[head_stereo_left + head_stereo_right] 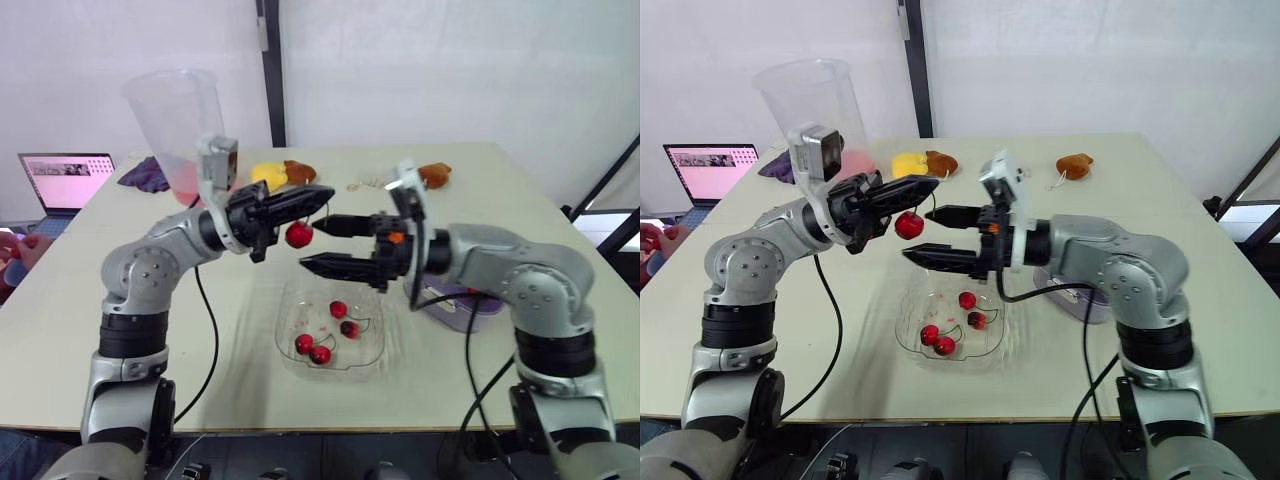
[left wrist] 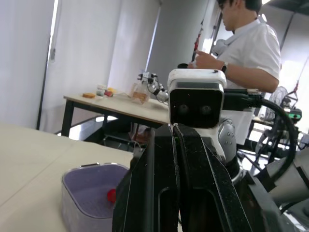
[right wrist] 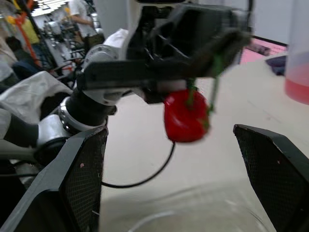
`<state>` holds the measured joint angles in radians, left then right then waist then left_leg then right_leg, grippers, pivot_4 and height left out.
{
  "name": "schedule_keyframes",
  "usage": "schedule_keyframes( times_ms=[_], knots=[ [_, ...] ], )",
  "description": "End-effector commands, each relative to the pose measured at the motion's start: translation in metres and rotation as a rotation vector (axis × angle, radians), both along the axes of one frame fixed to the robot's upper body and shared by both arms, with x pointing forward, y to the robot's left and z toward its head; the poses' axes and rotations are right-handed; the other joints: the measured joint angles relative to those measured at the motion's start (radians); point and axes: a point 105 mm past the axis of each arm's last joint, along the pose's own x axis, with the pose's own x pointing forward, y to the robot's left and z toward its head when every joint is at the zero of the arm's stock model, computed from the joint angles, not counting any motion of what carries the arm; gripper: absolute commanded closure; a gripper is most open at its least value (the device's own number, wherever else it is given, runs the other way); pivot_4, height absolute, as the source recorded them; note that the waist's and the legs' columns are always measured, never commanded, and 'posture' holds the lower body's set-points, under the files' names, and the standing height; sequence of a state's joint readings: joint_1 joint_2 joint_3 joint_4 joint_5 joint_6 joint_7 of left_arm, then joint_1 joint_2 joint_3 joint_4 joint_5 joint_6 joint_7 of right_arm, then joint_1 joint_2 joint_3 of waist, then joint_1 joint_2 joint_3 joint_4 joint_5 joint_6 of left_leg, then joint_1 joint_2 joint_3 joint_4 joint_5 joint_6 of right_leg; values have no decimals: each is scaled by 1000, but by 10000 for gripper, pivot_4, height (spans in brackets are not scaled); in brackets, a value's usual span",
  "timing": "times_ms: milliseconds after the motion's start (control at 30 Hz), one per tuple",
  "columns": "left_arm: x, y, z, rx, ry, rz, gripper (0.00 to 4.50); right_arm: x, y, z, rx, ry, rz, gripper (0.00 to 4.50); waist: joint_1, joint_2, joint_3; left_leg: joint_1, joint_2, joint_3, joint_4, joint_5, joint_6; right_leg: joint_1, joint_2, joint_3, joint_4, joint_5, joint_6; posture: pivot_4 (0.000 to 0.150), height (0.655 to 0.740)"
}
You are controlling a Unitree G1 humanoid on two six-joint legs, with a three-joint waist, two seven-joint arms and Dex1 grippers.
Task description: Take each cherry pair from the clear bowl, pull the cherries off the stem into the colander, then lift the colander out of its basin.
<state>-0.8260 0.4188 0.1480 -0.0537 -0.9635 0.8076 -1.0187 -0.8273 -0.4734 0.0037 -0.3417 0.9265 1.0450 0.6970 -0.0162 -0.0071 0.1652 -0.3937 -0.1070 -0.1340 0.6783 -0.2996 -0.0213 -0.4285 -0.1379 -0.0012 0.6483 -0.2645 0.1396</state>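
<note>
I see the left gripper [image 1: 318, 198] raised above the table [image 1: 520, 190] with its two black fingers pressed together on the thin green stem [image 3: 191, 91] of a single glossy red cherry [image 1: 298, 235], which hangs just below the fingertips. The cherry hangs over the far edge of the clear shallow plastic bowl [image 1: 372, 345], well above it. The bowl sits on the table between the two arms and holds four more red cherries [image 1: 338, 309] on their stems.

My right gripper [image 1: 322, 243] points across at the hanging cherry from the other side. Its fingers [image 3: 79, 179] are spread wide, one higher and one lower, and the cherry sits near the tips without touching either.

The pale purple rectangular plastic container [image 2: 91, 193], colander and basin together, stands on the table just beside the bowl on my right, partly hidden behind the right forearm. I cannot tell the colander from the basin. One small red fruit [image 2: 111, 195] lies inside it.

Further back on the table I see a tall clear plastic jug [image 1: 180, 120] with pink at its bottom, a dark purple cloth [image 1: 148, 176] and a yellow toy fruit [image 1: 267, 175]. An open laptop [image 1: 66, 181] stands off the table's left edge. A person in a white shirt [image 2: 251, 48] stands in the room beyond.
</note>
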Motion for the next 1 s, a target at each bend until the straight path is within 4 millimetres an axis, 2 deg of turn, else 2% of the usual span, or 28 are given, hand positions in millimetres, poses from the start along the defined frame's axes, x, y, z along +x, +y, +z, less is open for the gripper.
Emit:
schedule_keyframes(
  times_ms=[33,133,233,500,600,667,867,1000],
  knots=[
    [-7,-1,8,-8,-40,-16,45000,6,5,15,53,-57,-11,532,1,0,0,0,0,0,0,0,0,0,0,0,0,0,0,1500,7400],
    [-7,0,8,-5,-42,-10,45000,9,7,16,83,-44,-17,7675,0,0,0,0,0,-1,0,0,0,0,0,0,0,0,0,1500,7400],
    [-7,1,8,-3,-42,-8,45000,10,8,16,92,-39,-12,20837,-1,0,0,0,0,-1,0,0,0,0,0,0,0,0,0,1500,7400],
    [-6,1,7,-1,-44,-9,45000,8,11,13,92,-26,3,20837,-2,0,0,0,0,-1,0,0,0,0,0,0,0,0,0,1500,7400],
    [-6,1,7,0,-45,-9,45000,8,11,12,91,-19,4,28367,-1,0,0,0,0,-1,0,0,0,0,0,0,0,0,0,1500,7400],
    [-6,0,7,0,-45,-10,45000,8,10,10,84,-20,3,36678,-1,0,0,0,0,-1,0,0,0,0,0,0,0,0,0,1500,7400],
    [-7,-1,7,-2,-44,-15,45000,8,8,7,68,-15,-4,36678,-1,0,0,0,0,-1,0,0,0,0,0,0,0,0,0,1500,7400],
    [-7,-1,7,-2,-46,-15,45000,8,1,-12,-17,24,-5,36678,0,0,0,0,0,-1,0,0,0,0,0,0,0,0,0,1500,7400]
  ],
)
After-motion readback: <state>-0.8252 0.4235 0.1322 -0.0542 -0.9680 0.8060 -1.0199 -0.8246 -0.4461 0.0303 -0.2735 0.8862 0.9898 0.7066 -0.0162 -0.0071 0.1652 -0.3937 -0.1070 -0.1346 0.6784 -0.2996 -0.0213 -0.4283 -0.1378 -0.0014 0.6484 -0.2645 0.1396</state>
